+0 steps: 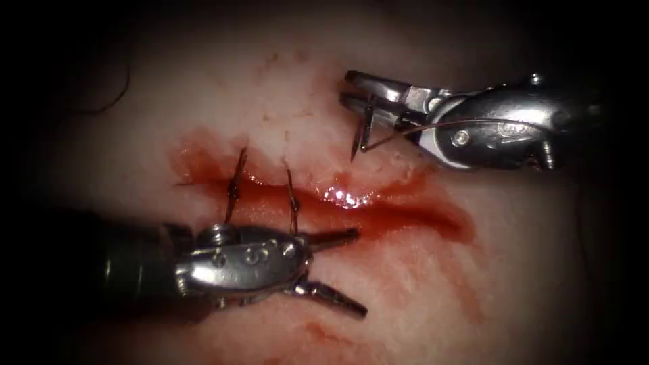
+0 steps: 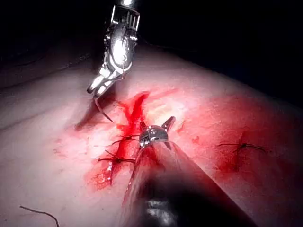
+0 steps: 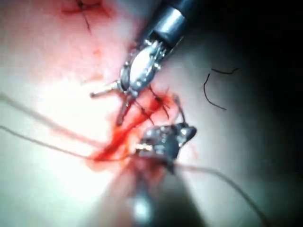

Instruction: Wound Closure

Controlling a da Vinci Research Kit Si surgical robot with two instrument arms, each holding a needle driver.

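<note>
In the endoscope view the left arm's tool (image 1: 338, 270) lies low over the tissue (image 1: 203, 108) just below the cut (image 1: 378, 209), its two jaws spread wide apart and grasping nothing: the upper jaw points along the lower lip of the cut, the lower jaw angles away from it onto bare tissue. Just above that tool's wrist two finished stitches (image 1: 233, 186) cross the cut side by side, the nearer one touching or passing just behind the wrist. A loose cut end of thread (image 1: 115, 91) curls on the tissue well apart from both tools, up and to the left. Red fluid (image 1: 419, 216) fills the cut and spreads beyond the left tool's jaw tips toward the right. Further right, above the cut, the right arm's tool (image 1: 355, 91) has its jaws clenched on the curved needle (image 1: 362, 135) near its blunt end; the needle hangs down from the jaws with its point aimed at the tissue on the upper side of the cut, clear of the surface and not in the tissue. The thread (image 1: 433, 125) runs from the needle back along that tool's wrist. In the left wrist view the right tool (image 2: 97, 85) holds the needle (image 2: 104, 111) above the tissue, apart from the left tool (image 2: 156, 126).
</note>
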